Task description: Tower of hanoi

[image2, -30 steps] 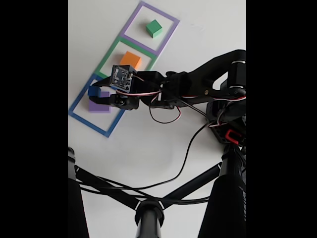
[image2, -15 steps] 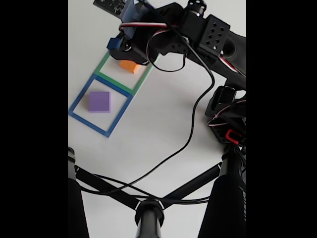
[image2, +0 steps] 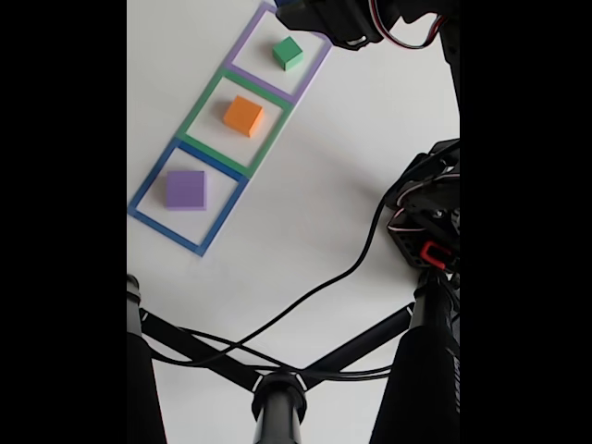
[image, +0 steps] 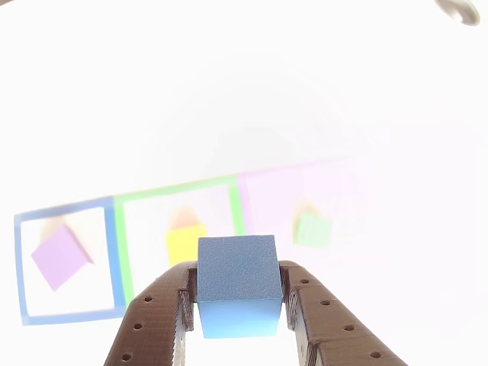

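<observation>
The tower of hanoi set lies spread apart right now, and its smallest piece, the small matte blue cube (image: 237,284), sits nearest the lens in the other view, pinched by its two side faces between the brown perforated fingers (image: 156,320) of the hand (image: 237,309), which is clamped firmly on it and carries it high above the white desk (image2: 305,222). Held level by the sides, the cube can likely be set down flat onto another block. Below and beyond it the three taped squares run in a row: the blue square outline (image2: 188,196) holds the flat pale-purple square slab (image2: 185,190), the green square outline (image2: 238,123) holds the orange cube (image2: 243,116), and the purple square outline (image2: 280,53) holds the green cube (image2: 288,53). In the fixed view the arm's dark head (image2: 338,18) hangs at the far end beside the green cube, which suggests the blue cube is meant for that stack.
</observation>
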Robot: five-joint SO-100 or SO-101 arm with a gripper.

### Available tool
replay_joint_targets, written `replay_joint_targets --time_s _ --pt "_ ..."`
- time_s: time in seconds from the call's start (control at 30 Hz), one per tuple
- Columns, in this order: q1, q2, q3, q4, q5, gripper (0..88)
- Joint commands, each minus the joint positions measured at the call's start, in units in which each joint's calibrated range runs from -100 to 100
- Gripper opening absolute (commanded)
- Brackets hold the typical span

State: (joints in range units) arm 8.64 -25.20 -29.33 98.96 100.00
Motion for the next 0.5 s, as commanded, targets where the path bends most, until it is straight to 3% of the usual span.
replay_joint_targets --time_s 0.0,0.27,0.47 --pt "4.5 -2.9 1.1 0.9 0.0 0.2" --pt "13.0 -8.8 15.1 -2.8 0.0 0.2" --pt "15.2 -18.2 40.1 -20.1 0.0 0.2"
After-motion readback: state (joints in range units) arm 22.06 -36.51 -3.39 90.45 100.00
